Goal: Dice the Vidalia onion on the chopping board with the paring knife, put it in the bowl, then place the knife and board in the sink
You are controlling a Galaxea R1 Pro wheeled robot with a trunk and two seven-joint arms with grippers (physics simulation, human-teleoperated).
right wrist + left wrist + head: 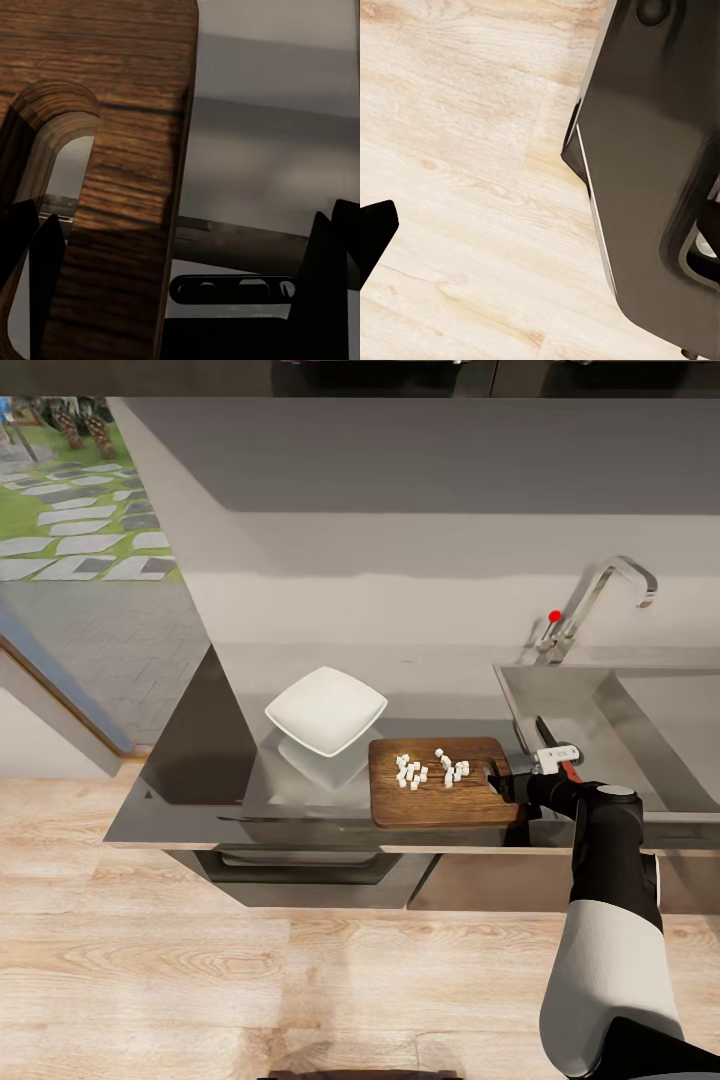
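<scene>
The head view looks forward and steeply down from well back over the glossy grey countertop [200,760] and the dark brown wooden chopping board [440,800]. The right wrist view sits very close against that board [120,150] (its oval handle slot fills one side), the part both share. The left wrist view faces pale wooden floor planks [457,150] from nearby.

One chopping board [440,800], one white bowl [326,709], one sink [640,730], one tap [600,600], and roughly twenty onion cubes [432,768].
</scene>
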